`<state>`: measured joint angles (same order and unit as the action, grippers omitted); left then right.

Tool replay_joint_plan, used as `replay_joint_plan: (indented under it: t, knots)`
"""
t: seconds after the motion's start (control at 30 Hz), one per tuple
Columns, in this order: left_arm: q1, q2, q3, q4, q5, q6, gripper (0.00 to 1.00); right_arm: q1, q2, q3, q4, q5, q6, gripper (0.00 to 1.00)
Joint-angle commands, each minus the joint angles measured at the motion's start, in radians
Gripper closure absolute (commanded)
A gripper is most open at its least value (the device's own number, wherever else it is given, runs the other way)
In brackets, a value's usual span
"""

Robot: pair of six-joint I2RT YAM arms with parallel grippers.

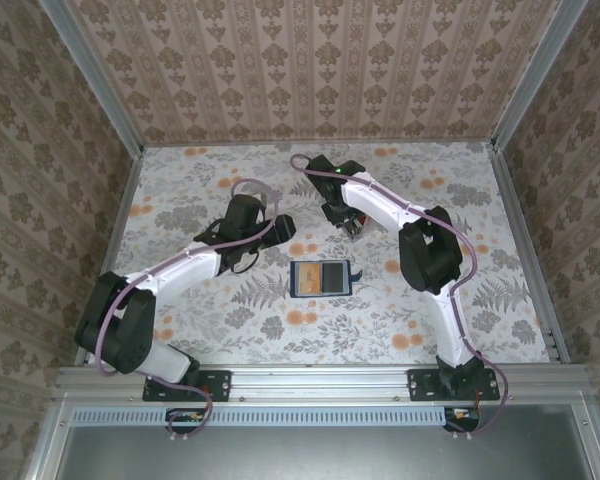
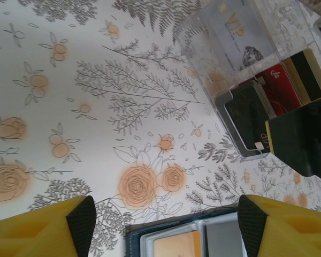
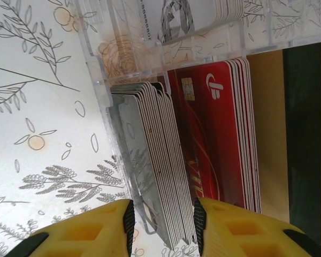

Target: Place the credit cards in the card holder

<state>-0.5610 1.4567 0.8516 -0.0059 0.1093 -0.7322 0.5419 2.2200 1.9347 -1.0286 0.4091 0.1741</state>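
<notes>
Found navy card holder (image 1: 320, 278) lying open on the arm-base side of the clear card box (image 2: 241, 48), orange card (image 2: 174, 247) in one pocket, cut off in left wrist view. Saw left gripper (image 2: 166, 219) jaws spread wide, empty, left of box. Saw right gripper (image 3: 163, 219) jaws straddling grey cards (image 3: 150, 160) inside box, beside red cards (image 3: 219, 150); couldn't tell if pinching. Saw box mostly hidden from above.

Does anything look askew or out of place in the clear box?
Only slightly: the grey cards in the clear box are fanned, edges stepped, while the red cards beside them stand flush.
</notes>
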Motion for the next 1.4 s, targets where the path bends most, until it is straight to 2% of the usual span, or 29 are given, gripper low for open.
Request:
replay_joint_plan:
  t: [0.0,0.2,0.47,0.57,1.0,1.37]
  knots:
    - [0.01,-0.036,-0.021,0.014,-0.034,0.01,0.27,0.01,0.04,0.044,-0.038,0.09,-0.025,0.62]
    - [0.015,-0.041,-0.034,0.021,-0.028,0.002,0.27,0.033,0.083,0.055,-0.03,0.159,-0.038,0.63]
    - [0.018,-0.036,-0.032,0.025,-0.017,-0.003,0.27,0.071,0.118,0.036,0.001,0.352,-0.059,0.63]
    - [0.019,-0.035,-0.031,0.024,-0.013,-0.003,0.27,0.075,0.116,0.03,0.01,0.392,-0.061,0.67]
    - [0.019,-0.031,-0.034,0.023,-0.008,-0.007,0.27,0.075,0.087,0.02,0.027,0.419,-0.067,0.68]
    - [0.019,-0.021,-0.035,0.02,0.001,-0.011,0.27,0.073,0.054,0.011,0.024,0.389,-0.064,0.8]
